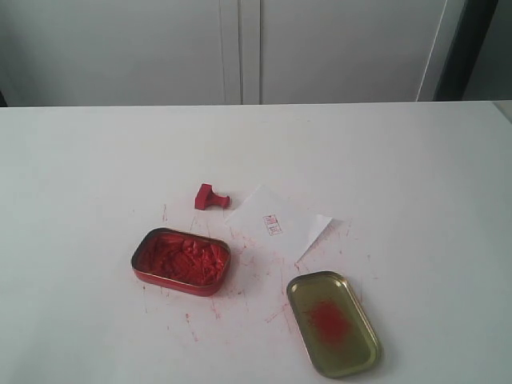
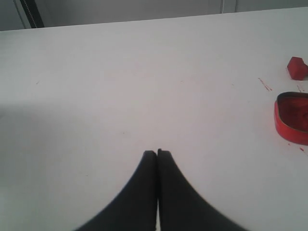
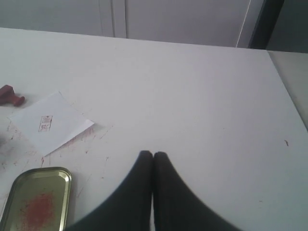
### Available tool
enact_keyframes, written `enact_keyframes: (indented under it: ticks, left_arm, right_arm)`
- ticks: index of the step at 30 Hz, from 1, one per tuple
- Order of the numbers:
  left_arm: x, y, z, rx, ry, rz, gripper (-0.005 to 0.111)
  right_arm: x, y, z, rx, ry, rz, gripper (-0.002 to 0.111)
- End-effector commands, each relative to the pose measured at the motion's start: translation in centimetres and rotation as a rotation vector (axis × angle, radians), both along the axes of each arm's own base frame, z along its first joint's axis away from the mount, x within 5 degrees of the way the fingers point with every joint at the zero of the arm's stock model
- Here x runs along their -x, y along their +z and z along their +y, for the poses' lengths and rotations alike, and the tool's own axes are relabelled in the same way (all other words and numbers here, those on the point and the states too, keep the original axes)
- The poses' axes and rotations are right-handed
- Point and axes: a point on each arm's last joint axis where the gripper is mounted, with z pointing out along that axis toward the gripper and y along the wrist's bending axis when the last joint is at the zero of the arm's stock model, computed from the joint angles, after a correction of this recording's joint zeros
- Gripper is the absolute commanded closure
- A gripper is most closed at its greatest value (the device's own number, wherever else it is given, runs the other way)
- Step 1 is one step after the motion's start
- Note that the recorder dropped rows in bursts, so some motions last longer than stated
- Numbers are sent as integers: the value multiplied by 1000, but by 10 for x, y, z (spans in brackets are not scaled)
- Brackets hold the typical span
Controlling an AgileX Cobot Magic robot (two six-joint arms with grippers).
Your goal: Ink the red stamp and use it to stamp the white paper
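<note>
**A:** Where is the red stamp (image 1: 210, 197) sitting right now?

**B:** It is lying tipped on its side on the tabletop (image 1: 416, 176), with its handle pointing toward the white paper (image 1: 276, 222), just beside the sheet's corner. The paper is lying flat and showing a small red imprint (image 1: 272, 225).

**A:** And what are the hands doing?

**B:** The left gripper (image 2: 157, 153) is hovering over bare table with its jaws pressing together and nothing between them. The right gripper (image 3: 153, 154) is doing the same, closed and empty.

**A:** How is the stamp lying relative to them?

**B:** Well apart from both. From the left wrist camera it is showing beyond the open red tin (image 2: 292, 118), far from the fingertips. From the right wrist camera it is sitting past the paper, with the sheet lying between the stamp and the closed jaws.

**A:** Anything closer to the right gripper?

**B:** The gold lid (image 3: 37, 202), lying face up with a red smear inside, is resting nearer to that gripper than the paper is, though not touching it. In the exterior view neither arm is showing.
</note>
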Motion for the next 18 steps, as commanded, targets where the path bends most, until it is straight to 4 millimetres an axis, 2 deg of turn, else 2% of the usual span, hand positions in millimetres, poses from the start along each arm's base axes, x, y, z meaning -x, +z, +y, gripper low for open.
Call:
enact_keyframes:
  ticks: [1,11,18]
  left_arm:
    - [0,0,0,0,-2,-4,107]
    - [0,0,0,0,-2,-4,107]
    - [0,0,0,0,-2,-4,107]
  right_arm:
    - [12,4,-2,9,-5,-85,108]
    - [45,12,-6,-15,-7,-286,108]
    - [43,8,-6,-14,-7,-278,108]
